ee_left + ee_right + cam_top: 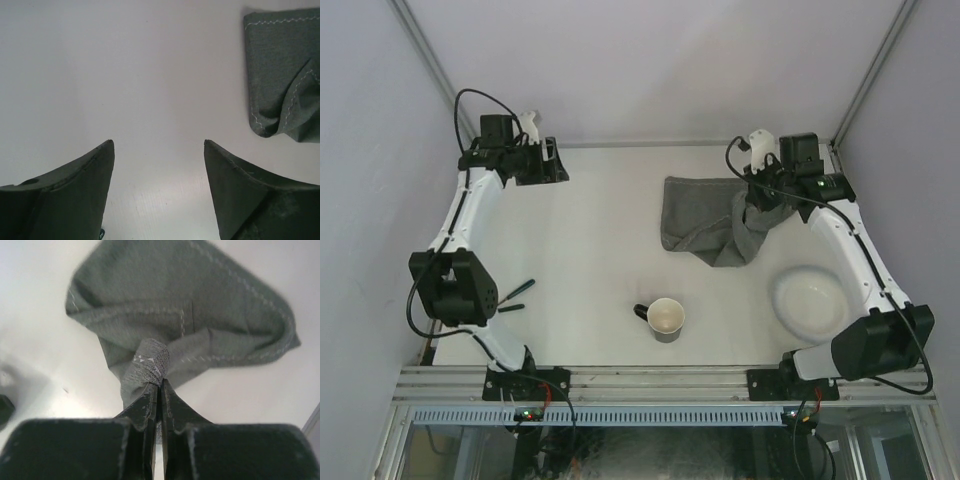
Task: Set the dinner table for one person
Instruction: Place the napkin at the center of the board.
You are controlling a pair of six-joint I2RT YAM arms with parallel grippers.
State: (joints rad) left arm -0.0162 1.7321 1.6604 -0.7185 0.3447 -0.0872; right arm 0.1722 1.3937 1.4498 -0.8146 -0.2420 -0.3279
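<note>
The off-white dinner table [600,240] fills the top view. A grey stitched cloth mat [705,220] lies crumpled at its far right; it also shows in the right wrist view [190,305] and the left wrist view [280,65]. My right gripper [757,200] is shut on a corner of the mat [159,382] and lifts it off the table. My left gripper [552,165] is open and empty over bare table at the far left [159,145]. A white mug [665,320] with a dark handle stands near the front middle. A white plate [810,300] sits at the front right.
A dark utensil [516,292] lies beside the left arm at the table's left edge. Aluminium rails [660,378] edge the table, and grey walls close it in at the back and sides.
</note>
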